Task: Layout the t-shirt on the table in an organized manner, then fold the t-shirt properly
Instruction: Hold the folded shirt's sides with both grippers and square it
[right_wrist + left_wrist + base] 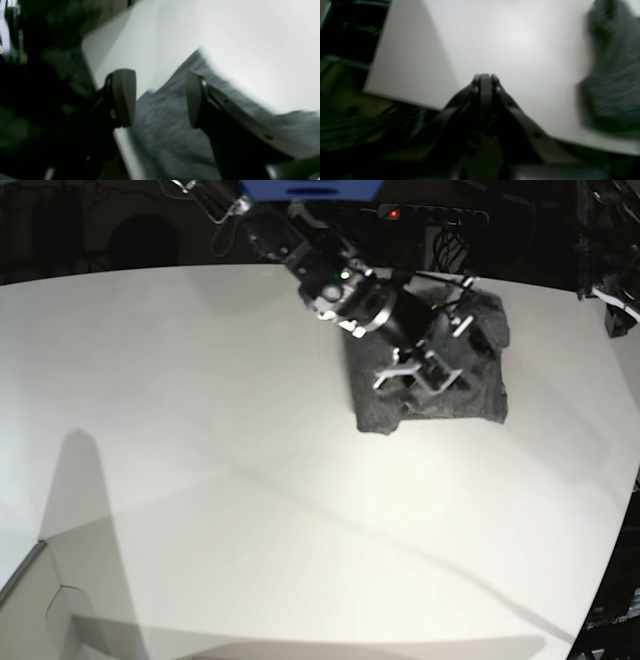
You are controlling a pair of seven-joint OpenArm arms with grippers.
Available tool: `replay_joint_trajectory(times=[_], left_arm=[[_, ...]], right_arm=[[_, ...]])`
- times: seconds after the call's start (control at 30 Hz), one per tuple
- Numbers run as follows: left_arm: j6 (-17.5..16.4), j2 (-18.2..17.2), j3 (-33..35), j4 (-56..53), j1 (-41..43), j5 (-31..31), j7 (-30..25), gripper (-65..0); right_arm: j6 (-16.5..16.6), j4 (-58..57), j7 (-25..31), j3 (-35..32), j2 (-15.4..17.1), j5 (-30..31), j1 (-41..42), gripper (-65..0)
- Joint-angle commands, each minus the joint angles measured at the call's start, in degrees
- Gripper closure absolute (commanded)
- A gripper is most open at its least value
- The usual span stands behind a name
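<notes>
A dark grey t-shirt [432, 380] lies folded into a compact, roughly square bundle near the far edge of a broad white table [200, 480], toward the right side of the base view. The tabletop is smooth and faintly glossy, crossed by long soft shadows, with a curved far edge; beyond it the room falls into darkness, showing only cables, a small red light and a blue panel at top centre. The right gripper [420, 372] hovers directly over the bundle, its jaws spread well apart with nothing between them; in the right wrist view its two dark fingers [124, 96] frame the heathered knit, which lies close to the table's edge. The left gripper [485, 81] has its jaws pressed together on nothing, poised above bare white tabletop, with the shirt a blurred dark mass at the right of that view. A table corner and dim, indistinct clutter beneath it fill the left of that view.
</notes>
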Motion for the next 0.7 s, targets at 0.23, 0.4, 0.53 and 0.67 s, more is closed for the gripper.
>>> replay_joint_trajectory(times=[0.23,0.4,0.53,0.67], left_arm=[[0.2,-0.4,6.0,1.2,0.0,-14.8,-1.2,-23.3],[0.2,-0.4,14.0,4.8,0.1,-24.1,-1.2,-29.7],[0.2,-0.4,21.3,7.1,-1.8,-27.0,-1.2,-29.7],[0.2,-0.3,26.5,2.9,-5.2,-24.3,-1.5,-29.7]], right_arm=[[0.3,5.1,1.1,11.9,6.7,0.4,-3.6,-32.7],[0.4,5.0,1.4,15.2,8.6,0.4,-6.0,-32.7],[0.4,5.0,1.2,15.6,9.3,0.4,-7.6,-32.5],[0.4,5.4,1.6,15.5,10.1,0.4,-9.0,-32.1]])
